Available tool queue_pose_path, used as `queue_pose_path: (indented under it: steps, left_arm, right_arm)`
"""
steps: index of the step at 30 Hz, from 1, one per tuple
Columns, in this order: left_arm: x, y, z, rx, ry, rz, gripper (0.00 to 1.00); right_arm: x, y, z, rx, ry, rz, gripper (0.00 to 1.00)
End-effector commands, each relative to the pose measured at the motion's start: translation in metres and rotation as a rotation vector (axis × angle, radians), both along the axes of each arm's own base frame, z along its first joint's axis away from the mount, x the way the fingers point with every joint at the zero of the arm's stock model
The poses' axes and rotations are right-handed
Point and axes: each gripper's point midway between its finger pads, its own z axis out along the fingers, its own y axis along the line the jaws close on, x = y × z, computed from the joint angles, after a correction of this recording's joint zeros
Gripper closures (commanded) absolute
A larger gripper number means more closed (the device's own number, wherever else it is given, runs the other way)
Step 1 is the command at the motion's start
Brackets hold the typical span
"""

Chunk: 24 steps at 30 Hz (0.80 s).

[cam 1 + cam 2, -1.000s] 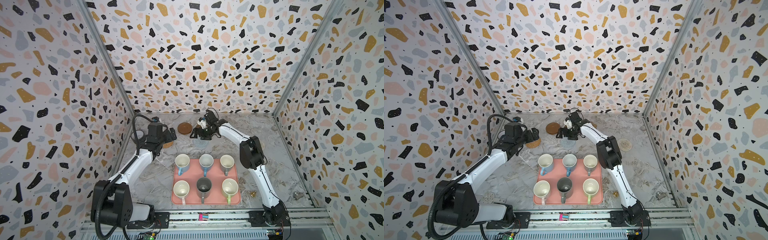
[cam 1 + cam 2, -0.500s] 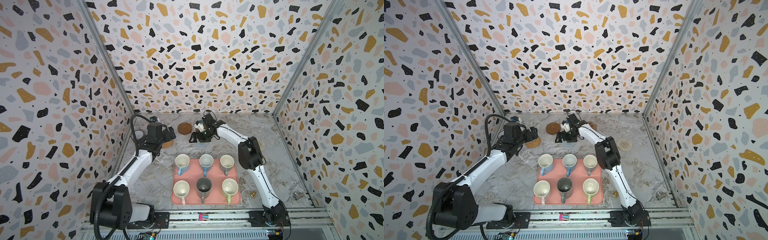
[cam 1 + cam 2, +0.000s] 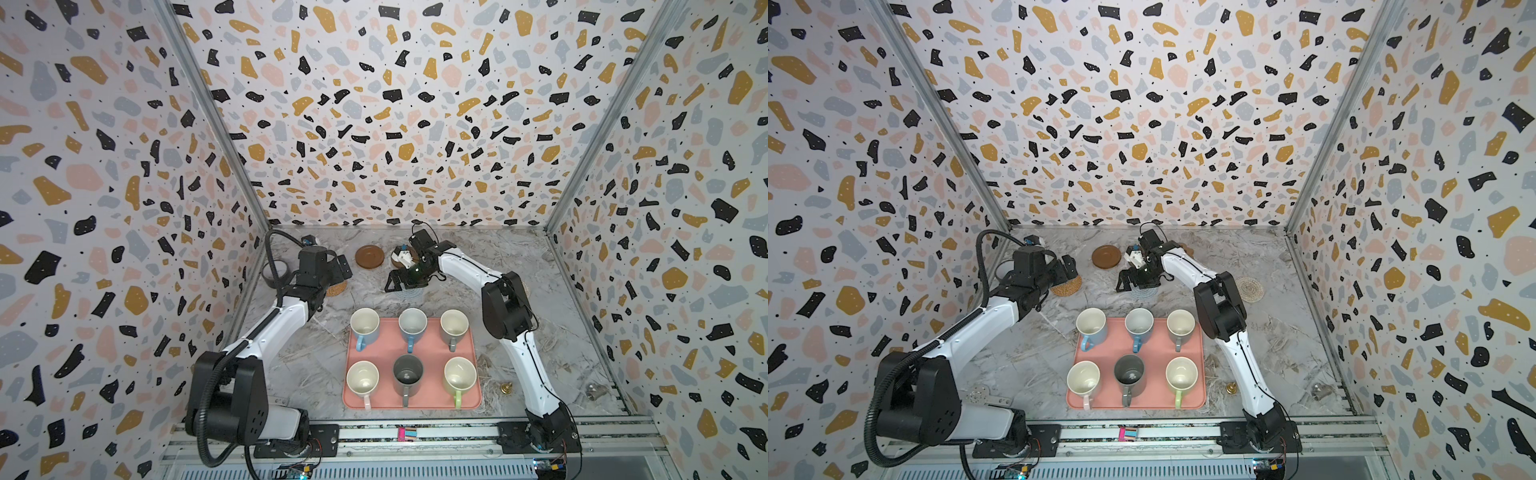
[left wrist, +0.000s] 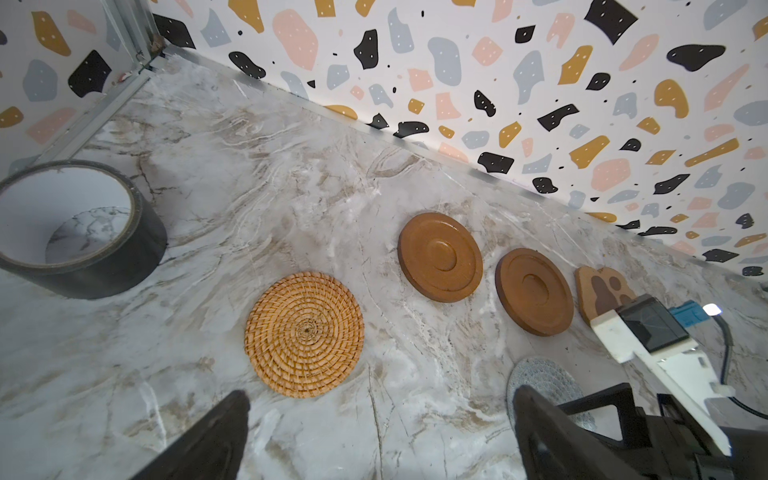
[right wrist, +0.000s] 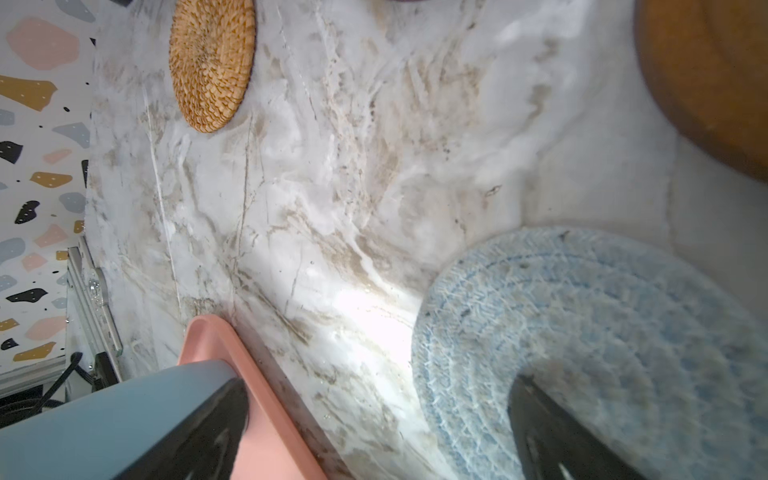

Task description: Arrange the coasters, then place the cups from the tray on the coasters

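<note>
While the left pincer [image 4: 380, 409] hangs spread near the rattan coaster [image 4: 304, 334], the right pincer [image 5: 378, 390] gapes over the blue coaster [image 5: 582, 311].

Reaching in from both sides, jaws wide.
Your left arm [image 3: 270, 332] rises from lower left, its left gripper [image 3: 341, 269] left of centre; your right arm [image 3: 528, 365] bends at the elbow, right gripper [image 3: 395, 285] pointing leftward near centre.

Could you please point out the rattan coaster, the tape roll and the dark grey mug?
rattan coaster [image 4: 305, 334], left wrist view, on its woven centre.
tape roll [image 4: 116, 272], left wrist view, on its dark outer wall.
dark grey mug [image 3: 407, 374], in a top view, on its inside bottom.
</note>
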Motion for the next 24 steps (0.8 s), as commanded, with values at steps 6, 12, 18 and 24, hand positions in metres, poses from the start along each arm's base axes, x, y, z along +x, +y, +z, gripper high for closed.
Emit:
queue_pose_path:
  steps: [6,12,18,24]
  left_arm:
    - [0.019,-0.002,0.022,0.002,-0.072,-0.013,0.01]
    - [0.017,-0.002,0.018,-0.006,-0.070,-0.006,0.00]
    - [0.015,-0.001,0.017,-0.006,-0.069,-0.004,0.00]
    - [0.014,-0.001,0.015,-0.006,-0.066,-0.004,0.01]
  right_arm:
    - [-0.025,-0.009,-0.026,-0.056,0.140,-0.003,0.01]
    - [-0.028,-0.004,-0.025,-0.037,0.151,0.008,0.01]
    - [-0.029,0.001,-0.023,-0.020,0.153,0.016,0.01]
    - [-0.024,0.001,-0.027,-0.025,0.142,-0.004,0.01]
